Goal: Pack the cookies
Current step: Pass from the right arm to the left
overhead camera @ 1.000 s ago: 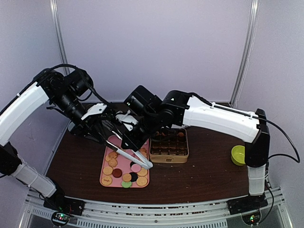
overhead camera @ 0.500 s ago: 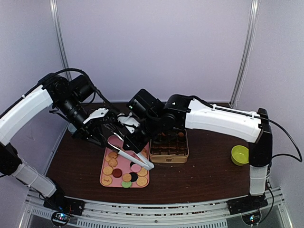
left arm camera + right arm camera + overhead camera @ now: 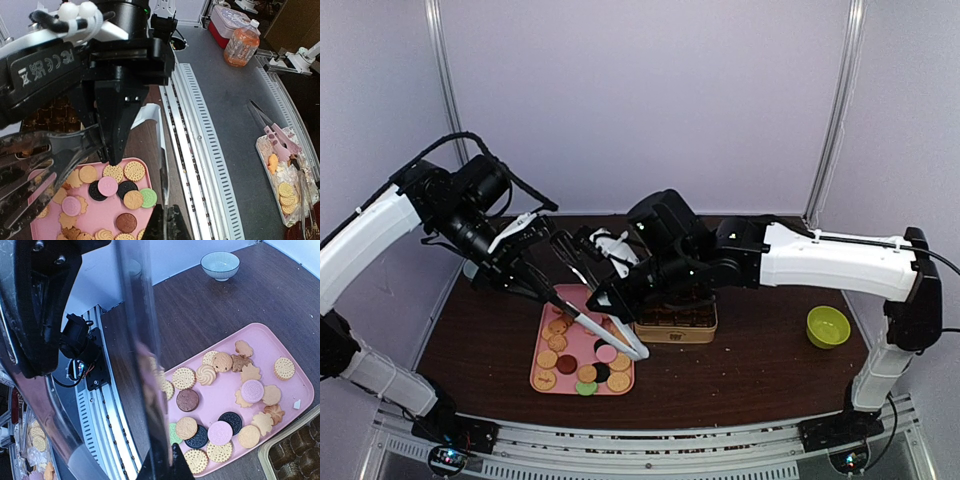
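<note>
On a dark table (image 3: 750, 340) under lilac walls, the cookies (image 3: 585, 373) lie on a pink tray (image 3: 578, 338) near the table's front edge. The gold tin (image 3: 675, 330) beside it shows none. The right pincer (image 3: 161, 465) clamps the tongs (image 3: 610, 335) and the left pincer (image 3: 167, 220) is closed tight. Packing looks barely begun.

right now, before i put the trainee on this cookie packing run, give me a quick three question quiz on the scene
1. True or false: the gold tin stands right of the pink tray of cookies.
2. The bowl at far right is: A green, B pink, C black.
3. What tool is the right gripper shut on?
Key: 1 true; 2 A; 3 the tongs.
</note>
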